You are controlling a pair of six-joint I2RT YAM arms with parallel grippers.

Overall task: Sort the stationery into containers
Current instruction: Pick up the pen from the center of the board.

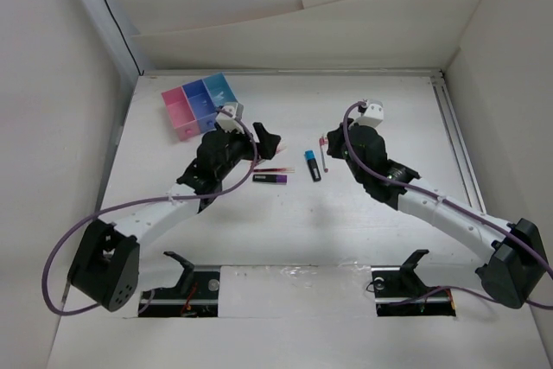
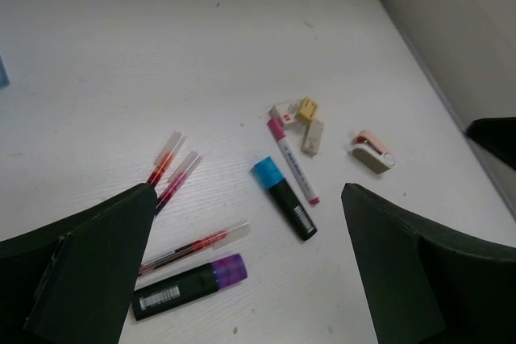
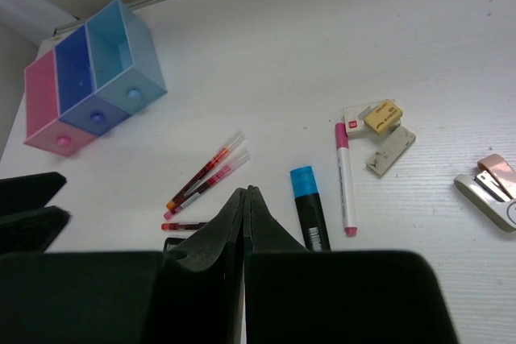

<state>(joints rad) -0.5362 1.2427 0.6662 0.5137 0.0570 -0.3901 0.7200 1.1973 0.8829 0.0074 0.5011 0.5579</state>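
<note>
The joined pink, purple-blue and light blue containers stand at the back left; they also show in the right wrist view. The stationery lies mid-table: a purple-ended dark marker, a blue-capped dark marker, a pink-and-white pen and three thin red pens. My left gripper is open and empty, hovering over the purple-ended marker and the red pens. My right gripper is shut and empty, well above the table beside the blue-capped marker.
Small erasers and a pink-and-white stapler-like item lie to the right of the pens. White walls enclose the table on the left, back and right. The left arm reaches between the containers and the pens.
</note>
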